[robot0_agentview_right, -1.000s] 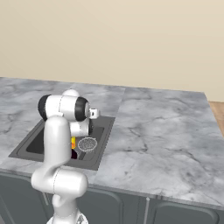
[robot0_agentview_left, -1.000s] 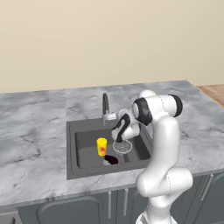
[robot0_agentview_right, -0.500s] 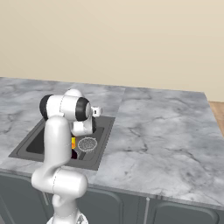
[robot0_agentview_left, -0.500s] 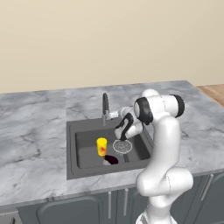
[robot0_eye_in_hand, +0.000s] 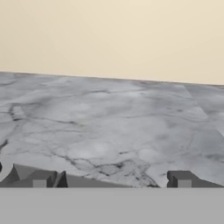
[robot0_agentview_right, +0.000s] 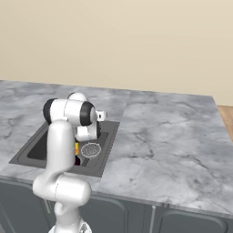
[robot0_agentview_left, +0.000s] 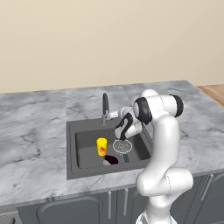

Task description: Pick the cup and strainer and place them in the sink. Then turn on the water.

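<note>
Hand [robot0_agentview_left: 124, 132] hangs over the sink [robot0_agentview_left: 72, 148] in the left base view, pointed forward toward the back wall, just above the strainer [robot0_agentview_left: 122, 146]. Its jaws are too small here to read. The strainer's round mesh head lies on the basin floor at the right half. The cup [robot0_agentview_left: 101, 146] stands upright near the middle of the basin, left of the strainer and apart from it. A dark patch sits on the floor just in front of the cup. The tap [robot0_agentview_left: 105, 108] rises from the back rim, left of the hand. The table [robot0_agentview_left: 35, 127] spreads on all sides of the sink.

From the right base view, the arm [robot0_agentview_right: 63, 145] stands in front of the sink [robot0_agentview_right: 107, 152] and covers much of it. The strainer [robot0_agentview_right: 91, 149] shows right of the arm, down in the basin. A sliver of the cup [robot0_agentview_right: 76, 148] peeks out between arm and strainer. The hand itself is hidden behind the wrist.

Looking along the hand [robot0_eye_in_hand: 111, 179] in the hand view, the two fingertips [robot0_eye_in_hand: 180, 178] stand wide apart at the bottom with nothing between them: open and holding nothing. Beyond them lies bare table [robot0_eye_in_hand: 109, 127], then a plain wall [robot0_eye_in_hand: 113, 35].
</note>
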Available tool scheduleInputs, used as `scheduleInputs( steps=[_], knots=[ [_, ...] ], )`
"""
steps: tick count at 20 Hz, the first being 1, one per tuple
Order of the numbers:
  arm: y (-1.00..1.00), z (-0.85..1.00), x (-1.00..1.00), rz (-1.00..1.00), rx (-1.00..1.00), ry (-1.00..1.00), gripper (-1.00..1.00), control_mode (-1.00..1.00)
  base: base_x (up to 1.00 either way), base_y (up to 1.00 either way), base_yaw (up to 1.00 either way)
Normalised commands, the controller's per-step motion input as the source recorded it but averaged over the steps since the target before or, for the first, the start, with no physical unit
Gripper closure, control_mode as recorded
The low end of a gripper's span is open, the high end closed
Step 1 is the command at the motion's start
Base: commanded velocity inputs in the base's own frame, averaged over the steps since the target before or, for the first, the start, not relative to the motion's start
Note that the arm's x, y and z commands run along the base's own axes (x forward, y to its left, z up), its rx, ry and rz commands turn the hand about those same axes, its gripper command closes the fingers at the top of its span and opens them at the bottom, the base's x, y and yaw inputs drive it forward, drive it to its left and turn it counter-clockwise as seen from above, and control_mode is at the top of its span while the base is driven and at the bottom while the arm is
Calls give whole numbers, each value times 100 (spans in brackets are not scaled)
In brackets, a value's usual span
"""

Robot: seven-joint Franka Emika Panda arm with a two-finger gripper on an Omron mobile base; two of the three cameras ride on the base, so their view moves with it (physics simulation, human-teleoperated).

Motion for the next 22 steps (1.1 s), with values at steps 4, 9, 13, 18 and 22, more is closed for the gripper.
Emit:
scheduleInputs(
  steps=[4, 9, 13, 18, 22],
  knots=[
    [0, -20, 0, 0, 0, -8, -100, -100, 0, 0, 0],
    [0, -12, 0, 0, 0, -6, -100, -100, 0, 0, 0],
    [-4, -3, -8, 0, 0, -5, -100, -100, 0, 0, 0],
    [-31, 0, -13, 0, 0, -3, -100, -100, 0, 0, 0],
    [-32, 0, -12, 0, 1, -2, -100, -100, 0, 0, 0]
  ],
)
